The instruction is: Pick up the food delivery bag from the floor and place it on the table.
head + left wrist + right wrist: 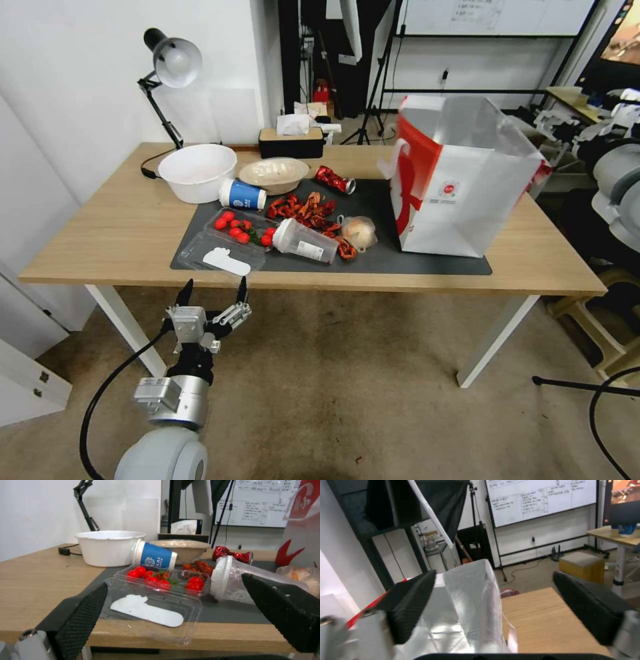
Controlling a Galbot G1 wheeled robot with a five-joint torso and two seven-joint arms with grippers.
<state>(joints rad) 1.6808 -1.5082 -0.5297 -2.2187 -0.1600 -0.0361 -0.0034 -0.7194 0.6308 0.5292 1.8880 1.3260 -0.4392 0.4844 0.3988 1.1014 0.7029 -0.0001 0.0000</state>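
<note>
The table (100,233) is a light-wood top on white legs, carrying a dark grey mat (427,263), and it stands on the worn beige floor (347,387). A white wall is behind it, and a whiteboard (540,500) with writing too small to read stands farther back.

The food delivery bag (467,180) stands upright on the table's right part, its base partly on the mat, silver foil mouth open. It bears a small round red logo; the print under it is unreadable.

The left gripper (213,288) hangs below the table's front edge, fingers (83,615) spread wide with nothing between them. Just beyond the fingertips lies a clear clamshell box (150,605) with a white label, then cherry tomatoes (160,578), a toppled blue paper cup (155,556), a tipped clear lidded cup (233,580), a white bowl (197,171), a beige bowl (273,173), red scraps (303,208), a tissue box (291,141) and a desk lamp (170,67).

The right gripper (493,605) is above the bag's foil rim, its 2 fingers (410,605) apart and gripping nothing.
</note>
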